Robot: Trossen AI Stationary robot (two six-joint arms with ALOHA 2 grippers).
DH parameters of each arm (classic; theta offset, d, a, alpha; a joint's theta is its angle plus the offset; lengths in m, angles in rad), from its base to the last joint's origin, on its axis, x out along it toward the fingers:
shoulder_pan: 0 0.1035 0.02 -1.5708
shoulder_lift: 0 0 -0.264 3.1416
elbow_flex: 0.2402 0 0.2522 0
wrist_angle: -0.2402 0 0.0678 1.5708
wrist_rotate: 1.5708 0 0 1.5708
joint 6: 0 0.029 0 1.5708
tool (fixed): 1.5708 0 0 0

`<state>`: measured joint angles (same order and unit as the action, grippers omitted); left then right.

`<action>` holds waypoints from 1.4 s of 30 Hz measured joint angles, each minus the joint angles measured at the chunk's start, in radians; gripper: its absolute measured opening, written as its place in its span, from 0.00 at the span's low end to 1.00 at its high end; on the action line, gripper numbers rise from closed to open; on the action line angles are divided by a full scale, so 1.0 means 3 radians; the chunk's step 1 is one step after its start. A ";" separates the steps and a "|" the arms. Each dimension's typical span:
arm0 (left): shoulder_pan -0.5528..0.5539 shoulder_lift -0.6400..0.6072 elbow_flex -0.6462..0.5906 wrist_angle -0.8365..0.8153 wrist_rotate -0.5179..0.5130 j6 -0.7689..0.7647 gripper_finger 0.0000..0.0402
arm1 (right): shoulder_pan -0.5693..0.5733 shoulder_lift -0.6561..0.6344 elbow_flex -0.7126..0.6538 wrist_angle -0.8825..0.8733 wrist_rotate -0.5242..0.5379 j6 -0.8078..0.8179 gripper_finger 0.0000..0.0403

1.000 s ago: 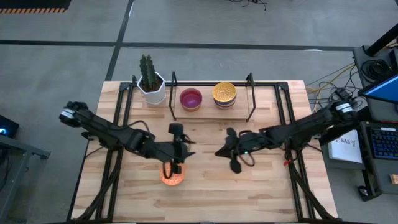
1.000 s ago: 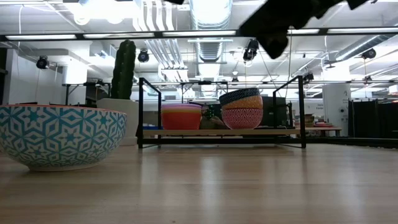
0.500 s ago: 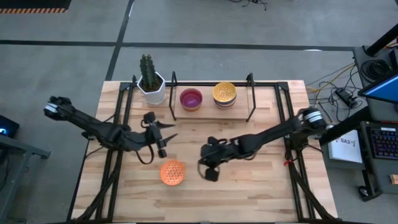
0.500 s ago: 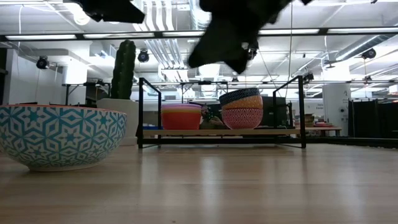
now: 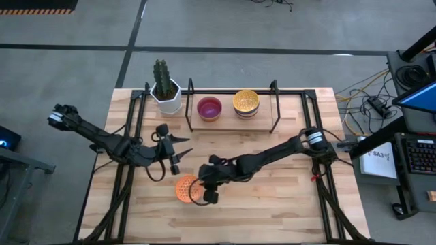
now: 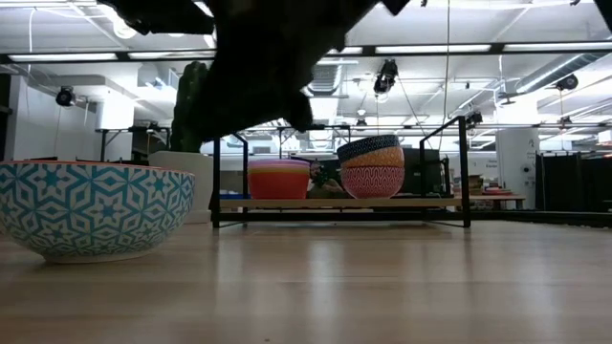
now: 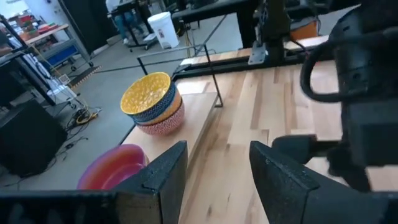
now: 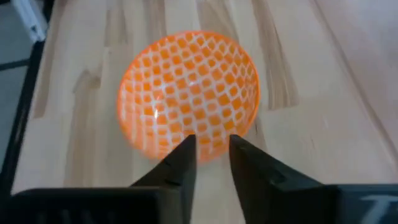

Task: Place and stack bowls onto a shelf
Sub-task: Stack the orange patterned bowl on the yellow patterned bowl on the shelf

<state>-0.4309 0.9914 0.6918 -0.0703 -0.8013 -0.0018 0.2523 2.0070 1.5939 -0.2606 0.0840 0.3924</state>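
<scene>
One bowl sits upright on the table, orange lattice inside and blue-and-white outside. My right gripper is open and hovers at this bowl's right rim, its fingers above the rim edge. In the low view the right gripper stays higher than the rim. My left gripper is open, points right and hangs left of the table's middle. The shelf at the far edge carries a purple-topped stack and a gold-topped stack.
A white hexagonal cactus pot stands just left of the shelf. Black frame rails run along both table sides. Bare wood lies between the loose bowl and the shelf, and right of the bowl toward the near edge.
My left gripper has moved away from over the loose bowl and drawn back toward the far left, then held still. My right gripper has swept from the table's middle toward the left and near edge, ending at the bowl's right rim. The bowl has stayed in place.
</scene>
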 joint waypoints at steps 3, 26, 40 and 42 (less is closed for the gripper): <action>-0.0046 -0.0004 0.0000 0.0003 0.0000 0.0015 0.39 | -0.0030 0.0155 0.0122 0.0000 0.0228 0.0018 0.30; -0.0089 -0.0026 0.0000 0.0076 -0.0003 0.0164 0.39 | -0.0145 0.0601 0.0415 0.0016 0.0306 0.0359 0.19; -0.0089 -0.0026 0.0055 0.0147 -0.0008 0.0165 0.39 | -0.0303 0.0168 0.0400 -0.0647 0.0058 0.0176 0.03; -0.0089 -0.0025 0.0079 0.0148 -0.0011 0.0164 0.39 | -0.0391 -0.0040 0.0402 -0.0925 0.0077 0.0141 0.03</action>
<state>-0.4576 0.9840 0.7156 -0.0259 -0.8045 0.0475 0.1351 1.9951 1.7145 -0.5381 0.1069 0.4345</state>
